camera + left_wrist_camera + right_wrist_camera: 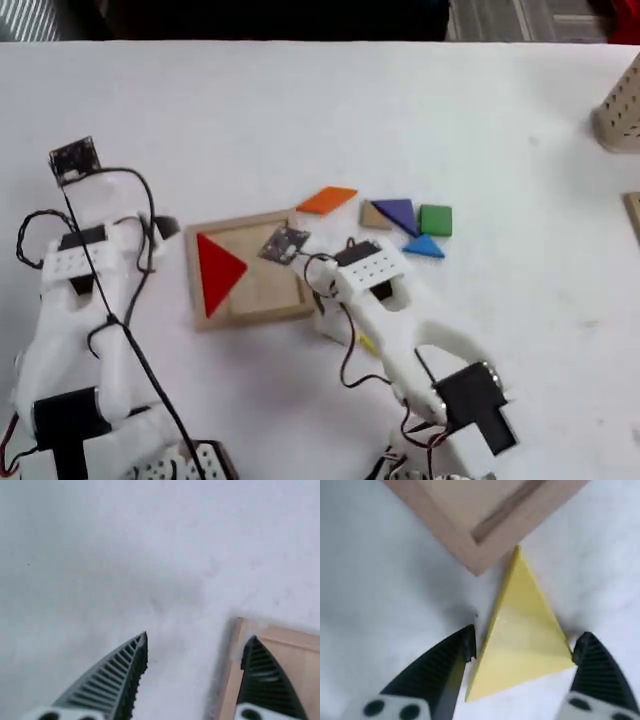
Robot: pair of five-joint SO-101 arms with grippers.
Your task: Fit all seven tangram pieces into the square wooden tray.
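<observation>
The tray (240, 224) lies flat on the table (300, 110) between the two arms. Only the red triangle (217, 270) is in it, against the rim on the left arm's side, and the rest of its floor is bare wood.

The yellow triangle (522, 655) lies flat on the table just outside the tray's near corner, with its sharp tip pointing at that corner and almost touching it. The right gripper (527, 632) is spread wide, with one finger on each side of the triangle's broad end. Each finger is close to an edge, but whether they touch cannot be told.

The left gripper (198, 639) is also spread. One finger hangs over the tray's corner rim and the other over bare table beside it, and it holds nothing.

Beyond the tray's far right corner lies a loose cluster: the orange piece (326, 199), tan piece (372, 216), purple triangle (398, 212), green square (435, 220) and blue triangle (424, 246). A beige container dotted with holes stands at the table's far right edge, well apart.
</observation>
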